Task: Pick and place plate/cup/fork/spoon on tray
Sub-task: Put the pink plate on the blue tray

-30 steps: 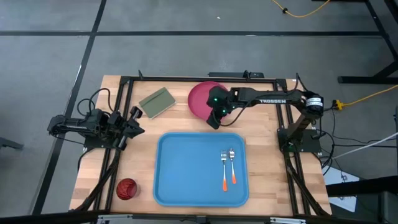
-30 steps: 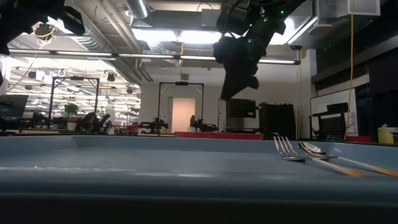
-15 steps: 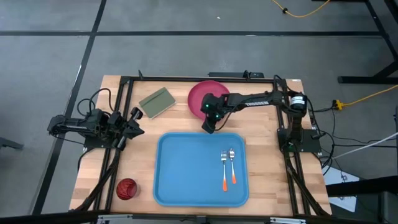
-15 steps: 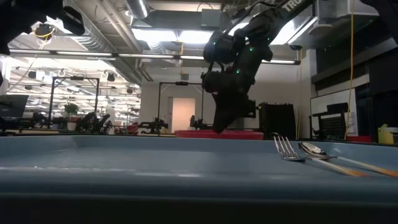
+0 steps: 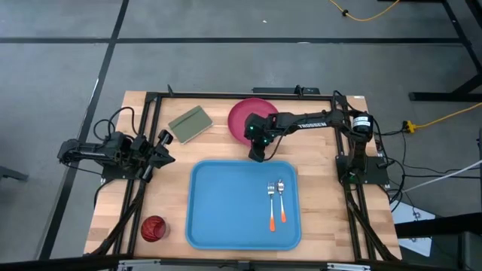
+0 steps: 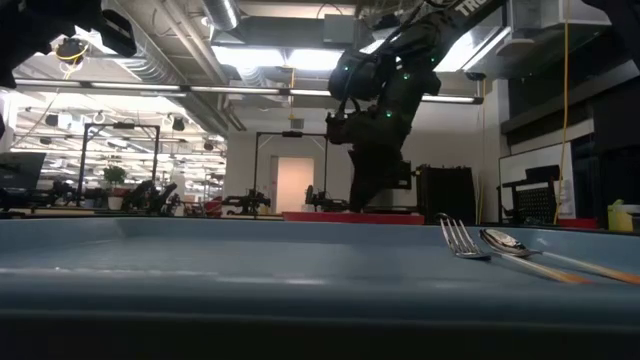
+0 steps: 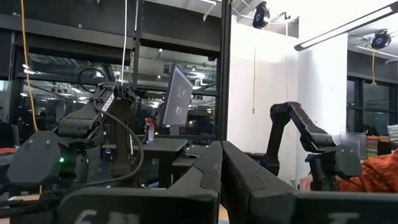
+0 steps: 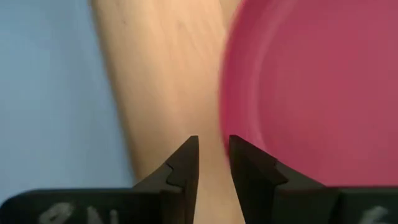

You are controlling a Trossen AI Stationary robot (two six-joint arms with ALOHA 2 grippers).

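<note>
The pink-red plate (image 5: 247,114) lies flat on the wood at the far middle; it also shows in the right wrist view (image 8: 311,87) and the low view (image 6: 330,216). My right gripper (image 5: 257,156) points down, low over the bare wood between the plate's near rim and the blue tray (image 5: 226,203). Its fingers (image 8: 213,155) are a narrow gap apart and hold nothing. The orange-handled fork (image 5: 271,207) and the silver spoon (image 5: 281,197) lie side by side in the tray. The dark red cup (image 5: 154,228) stands on the table at the near left. My left gripper (image 7: 222,168) is shut and empty at the table's left edge (image 5: 154,154).
An olive-green notebook (image 5: 190,124) lies at the far left of the plate. A black metal frame (image 5: 226,96) runs round the table top. The tray's left half is bare.
My right gripper has come down to just over the wood at the plate's near rim, moving slightly toward the near edge. Its arm has lowered with it. Plate, tray, fork, spoon and cup have stayed put.
</note>
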